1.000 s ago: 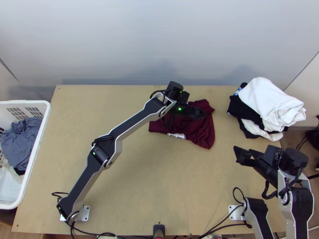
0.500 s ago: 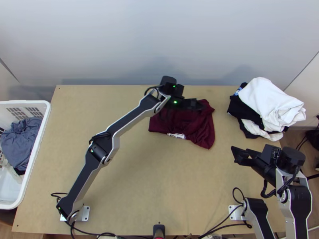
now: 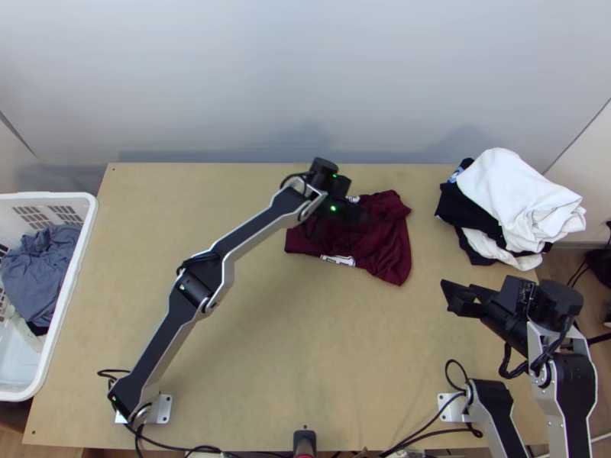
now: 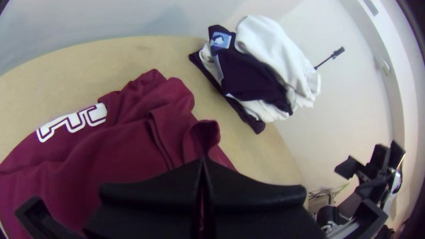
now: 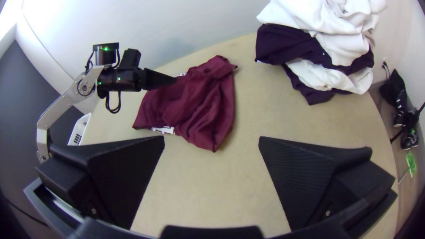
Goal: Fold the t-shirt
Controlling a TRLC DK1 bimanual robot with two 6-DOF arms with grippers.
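The maroon t-shirt lies bunched toward the table's far side, with white print at its edges; it also shows in the left wrist view and the right wrist view. Over its far left part hangs my left gripper; in its own wrist view this gripper has its fingers together, with no cloth seen between the tips. My right gripper is off to the shirt's near right, above bare table. Seen from its wrist, the right gripper has its fingers wide apart and holds nothing.
A pile of white and dark clothes sits at the table's far right corner. At the left edge stands a white basket with grey-blue cloth in it. Bare table lies on the near side of the shirt.
The left gripper has shifted left over the shirt, uncovering a bit of white print at its far edge. The right arm has barely moved. The shirt lies as before.
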